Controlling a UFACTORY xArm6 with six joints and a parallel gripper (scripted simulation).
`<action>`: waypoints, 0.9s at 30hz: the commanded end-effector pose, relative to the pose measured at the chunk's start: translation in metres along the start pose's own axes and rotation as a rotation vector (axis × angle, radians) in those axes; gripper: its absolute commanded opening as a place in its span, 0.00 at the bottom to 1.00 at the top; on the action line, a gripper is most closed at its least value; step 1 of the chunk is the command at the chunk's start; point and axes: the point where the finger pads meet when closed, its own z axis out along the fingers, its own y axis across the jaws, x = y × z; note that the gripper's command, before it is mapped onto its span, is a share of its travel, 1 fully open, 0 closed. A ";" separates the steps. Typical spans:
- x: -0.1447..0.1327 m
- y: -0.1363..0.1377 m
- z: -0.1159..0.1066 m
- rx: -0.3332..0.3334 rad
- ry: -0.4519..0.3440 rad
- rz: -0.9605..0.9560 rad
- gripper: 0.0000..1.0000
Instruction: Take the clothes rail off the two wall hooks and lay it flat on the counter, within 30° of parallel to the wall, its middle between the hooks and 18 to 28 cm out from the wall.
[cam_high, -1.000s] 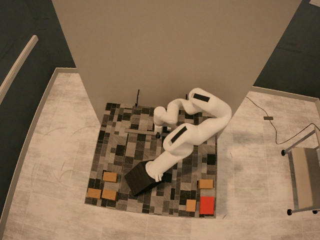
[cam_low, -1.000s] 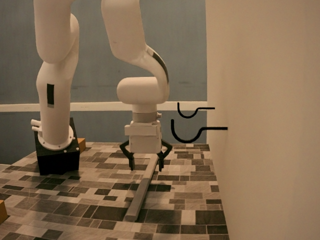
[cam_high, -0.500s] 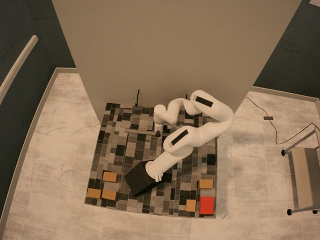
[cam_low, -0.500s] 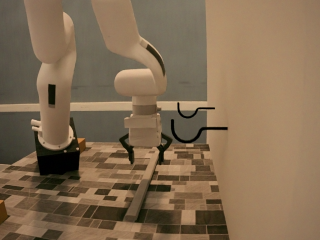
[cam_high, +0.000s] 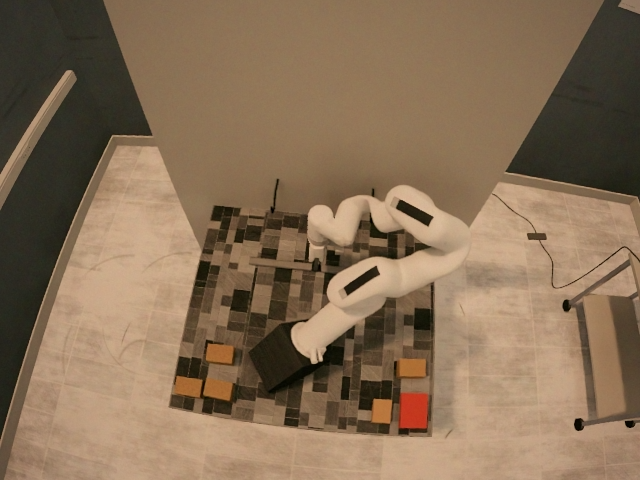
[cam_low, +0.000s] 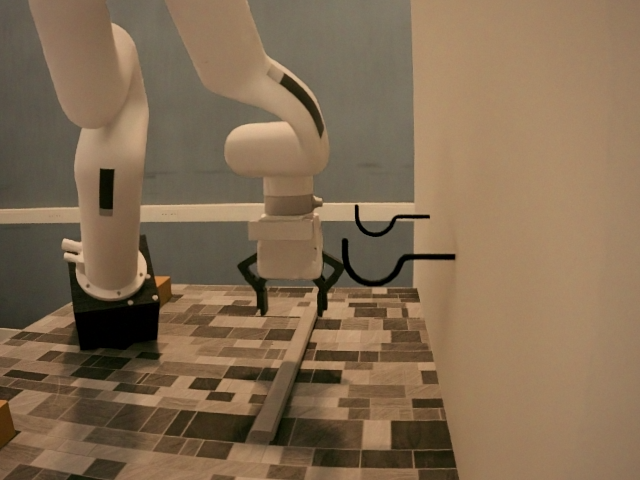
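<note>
The clothes rail (cam_low: 286,370) is a long grey bar lying flat on the tiled counter, roughly parallel to the wall. In the overhead view the rail (cam_high: 281,262) lies a little out from the wall, its right end under the arm. Two black wall hooks (cam_low: 382,268) (cam_low: 379,225) stick out of the wall and are empty. One hook (cam_high: 275,195) shows from above; the other is mostly hidden by the arm. My gripper (cam_low: 290,307) is open, its fingers raised above the rail's middle, with nothing held.
The robot base (cam_low: 114,304) stands on a black block at the left. Several orange blocks (cam_high: 219,353) and a red block (cam_high: 414,410) lie near the counter's front edge. The beige wall (cam_low: 527,232) borders the counter on the right.
</note>
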 end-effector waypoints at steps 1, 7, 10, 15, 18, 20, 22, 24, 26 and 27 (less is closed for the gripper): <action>0.000 -0.001 -0.009 0.001 0.000 0.001 1.00; 0.000 -0.001 -0.019 0.001 0.000 0.001 1.00; 0.000 -0.001 -0.025 0.001 0.000 0.001 1.00; 0.000 -0.001 -0.033 0.001 0.000 0.001 1.00; 0.000 -0.001 -0.035 0.001 0.000 0.001 1.00; 0.000 -0.001 -0.038 0.001 0.000 0.001 1.00; 0.000 -0.001 -0.041 0.001 0.000 0.001 1.00; 0.000 -0.001 -0.045 0.001 0.000 0.001 1.00; 0.000 -0.001 -0.048 0.001 0.000 0.001 1.00; 0.000 -0.001 -0.050 0.001 0.000 0.001 1.00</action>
